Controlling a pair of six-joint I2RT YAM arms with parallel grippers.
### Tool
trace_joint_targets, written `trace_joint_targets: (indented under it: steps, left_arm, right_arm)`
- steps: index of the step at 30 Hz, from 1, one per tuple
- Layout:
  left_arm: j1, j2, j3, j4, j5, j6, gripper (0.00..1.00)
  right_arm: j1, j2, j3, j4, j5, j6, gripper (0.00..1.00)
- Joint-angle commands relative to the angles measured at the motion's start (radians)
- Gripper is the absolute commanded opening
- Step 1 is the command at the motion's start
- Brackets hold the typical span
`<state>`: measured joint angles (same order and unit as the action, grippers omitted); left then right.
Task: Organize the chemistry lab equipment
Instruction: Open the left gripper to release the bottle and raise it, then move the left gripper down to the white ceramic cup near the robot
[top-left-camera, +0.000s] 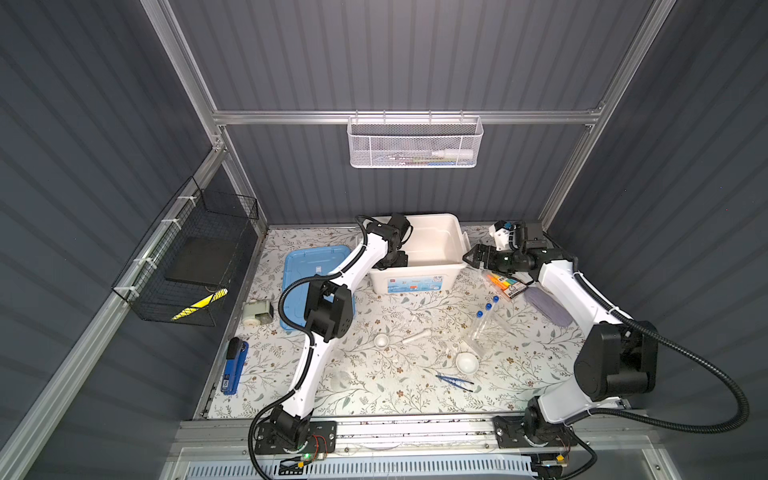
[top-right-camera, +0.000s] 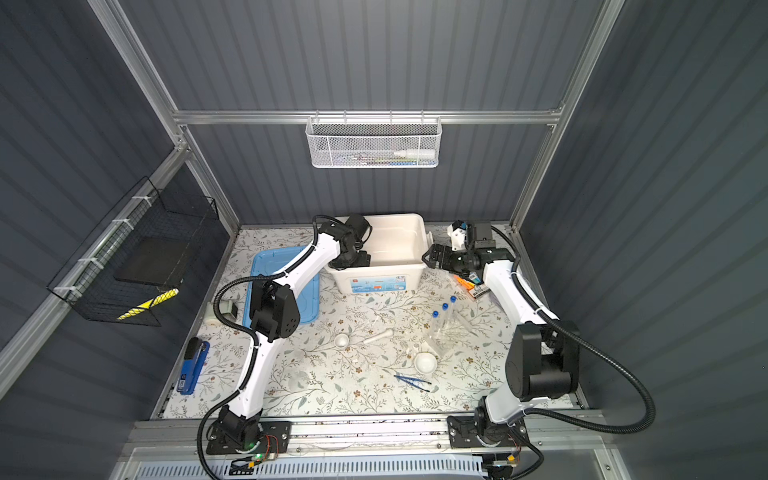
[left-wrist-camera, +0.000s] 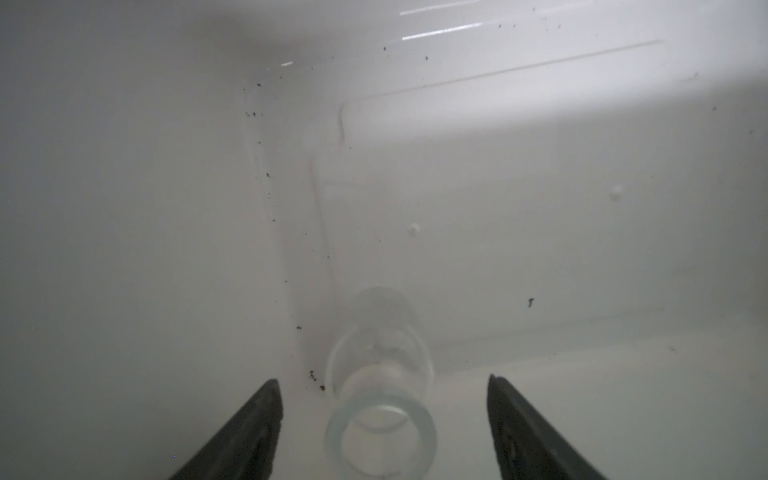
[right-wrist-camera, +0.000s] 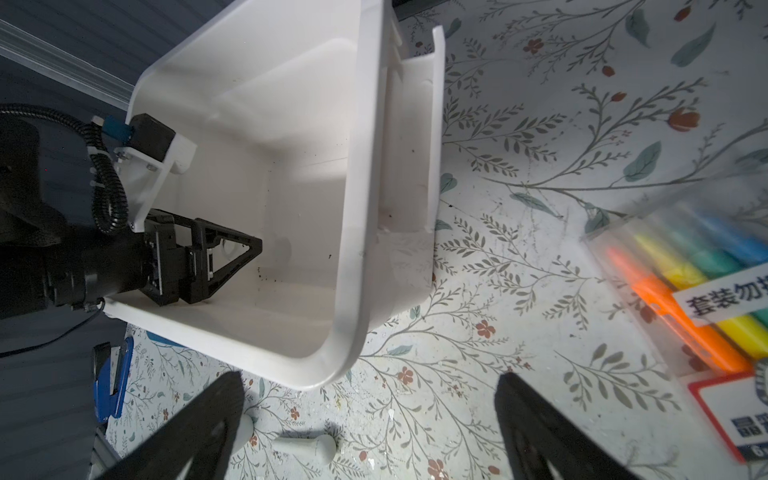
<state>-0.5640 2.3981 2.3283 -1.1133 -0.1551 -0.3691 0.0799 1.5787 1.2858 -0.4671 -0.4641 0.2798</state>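
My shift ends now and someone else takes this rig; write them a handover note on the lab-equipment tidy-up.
Left gripper: open, down inside the white bin. A small clear flask lies on the bin floor between its jaws, not gripped.
Right gripper: open, empty, beside the bin.
Done: flask in bin.
Left, all on the table: three blue-capped tubes with the clear rack, small white dish, larger white dish, pestle, tweezers.

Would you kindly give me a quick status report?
Left gripper open inside white bin, clear vial loose between jaws. Right gripper open, empty, beside bin. Path clear.
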Motion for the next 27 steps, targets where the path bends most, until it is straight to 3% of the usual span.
trace_joint_targets:
  steps: [1, 6, 16, 27]
  left_arm:
    - [-0.025, -0.090, 0.050, -0.021, -0.098, 0.017, 0.90]
    - [-0.040, -0.155, 0.081, -0.019, -0.185, 0.037, 0.99]
    - [-0.117, -0.328, 0.008, -0.039, -0.361, -0.017, 1.00]
    - [-0.221, -0.629, -0.423, -0.032, -0.449, -0.245, 1.00]
  right_arm:
    - [-0.008, -0.031, -0.018, 0.014, -0.025, -0.003, 0.97]
    - [-0.012, -0.049, -0.015, 0.033, -0.042, 0.004, 0.98]
    - [-0.015, -0.093, -0.038, 0.031, -0.079, -0.014, 0.98]
    - [-0.014, -0.224, -0.134, 0.042, -0.078, -0.004, 0.98]
